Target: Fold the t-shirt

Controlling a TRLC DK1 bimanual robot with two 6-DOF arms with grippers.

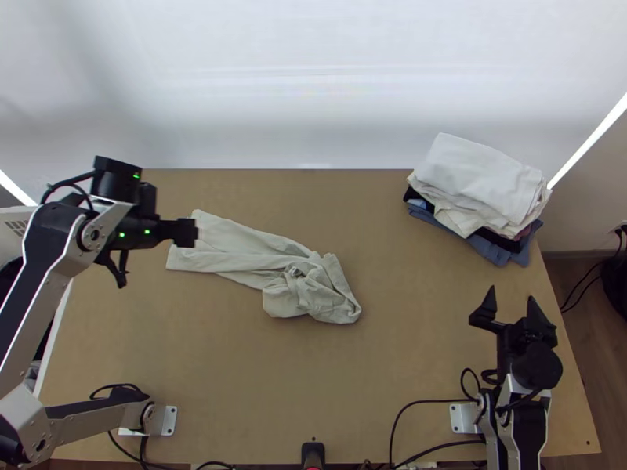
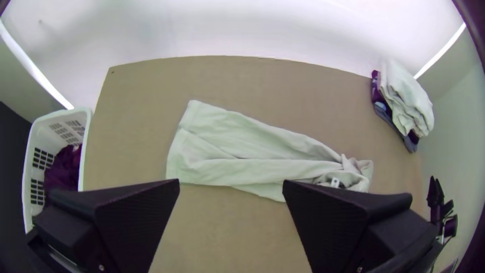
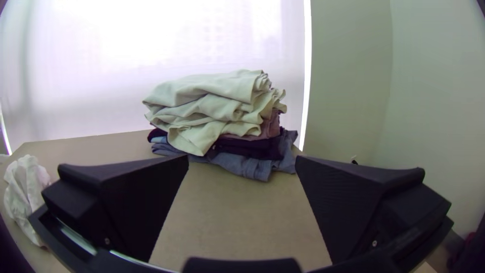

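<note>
A pale t-shirt (image 1: 243, 249) lies left of the table's middle, stretched out at its left end and bunched at its right end. My left gripper (image 1: 196, 233) hangs over the shirt's left end in the top view. In the left wrist view that gripper (image 2: 231, 184) has its fingers wide apart with nothing between them, and the shirt (image 2: 242, 146) lies beyond. At the table's right side stands my right gripper (image 1: 511, 298), away from the shirt. From the right wrist, the gripper (image 3: 242, 159) is open and holds nothing; part of the shirt (image 3: 24, 194) shows past one finger.
A stack of folded clothes (image 1: 482, 188) lies at the table's back right corner, white ones on top of dark and blue ones. A white basket (image 2: 86, 146) with dark purple cloth stands beside the table's left edge. Cables (image 1: 423, 403) run along the near edge.
</note>
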